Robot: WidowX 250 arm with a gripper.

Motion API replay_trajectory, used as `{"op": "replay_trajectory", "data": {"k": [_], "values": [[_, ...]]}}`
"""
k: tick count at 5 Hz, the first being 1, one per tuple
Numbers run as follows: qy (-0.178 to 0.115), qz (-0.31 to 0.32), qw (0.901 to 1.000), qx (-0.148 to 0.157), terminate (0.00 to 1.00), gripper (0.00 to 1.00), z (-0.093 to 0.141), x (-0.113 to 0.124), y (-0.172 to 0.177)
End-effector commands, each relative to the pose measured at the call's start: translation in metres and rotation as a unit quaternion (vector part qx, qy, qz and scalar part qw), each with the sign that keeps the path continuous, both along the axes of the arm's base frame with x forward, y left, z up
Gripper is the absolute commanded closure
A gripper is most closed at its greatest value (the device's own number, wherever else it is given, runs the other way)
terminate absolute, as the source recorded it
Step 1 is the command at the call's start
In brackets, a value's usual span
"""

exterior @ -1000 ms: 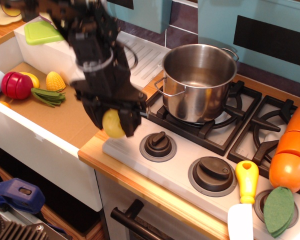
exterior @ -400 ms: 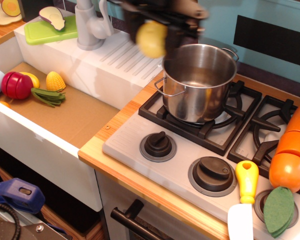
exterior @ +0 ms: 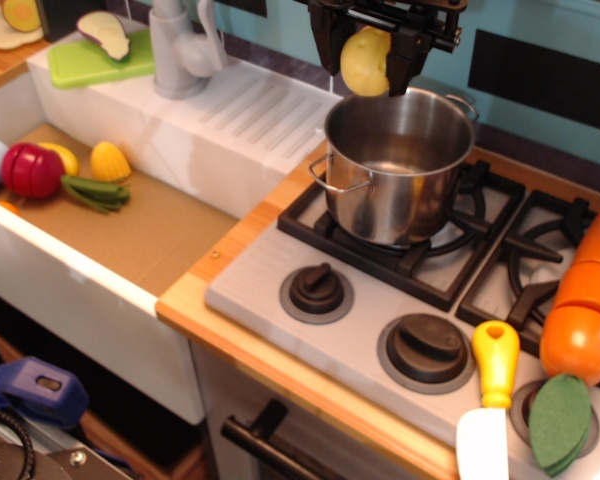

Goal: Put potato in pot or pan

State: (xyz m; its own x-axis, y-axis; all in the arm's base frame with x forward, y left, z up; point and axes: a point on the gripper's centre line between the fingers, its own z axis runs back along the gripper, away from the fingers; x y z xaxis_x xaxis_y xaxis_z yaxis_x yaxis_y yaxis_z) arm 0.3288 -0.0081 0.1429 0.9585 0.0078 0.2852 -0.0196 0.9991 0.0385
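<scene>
My gripper [exterior: 368, 62] is at the top of the view, shut on the pale-yellow potato [exterior: 365, 61], with a dark finger on each side of it. It holds the potato in the air just above the far left rim of the shiny steel pot [exterior: 398, 165]. The pot stands on the back left burner of the toy stove [exterior: 380, 250]. Its inside shows nothing but bare metal.
A sink basin [exterior: 130, 220] at left holds a corn cob [exterior: 110, 161], a red vegetable [exterior: 32, 170] and green beans [exterior: 95, 192]. A faucet [exterior: 180, 45] and a green board [exterior: 90, 60] stand behind. A yellow-handled knife [exterior: 488, 400], an orange carrot [exterior: 585, 310] and a green leaf [exterior: 558, 420] lie at right.
My gripper has carried the potato up from the counter's front edge by the stove knobs, then right, to just above the pot's rim.
</scene>
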Motion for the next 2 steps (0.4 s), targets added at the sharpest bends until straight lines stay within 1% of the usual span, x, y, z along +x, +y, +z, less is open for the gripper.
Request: {"op": "replay_trajectory", "data": {"k": [1, 2], "values": [[-0.031, -0.005, 0.9995, 0.0, 0.0, 0.0, 0.0096, 0.0057, -0.0024], [-0.031, -0.005, 0.9995, 0.0, 1.0, 0.0, 0.0096, 0.0057, -0.0024]]}}
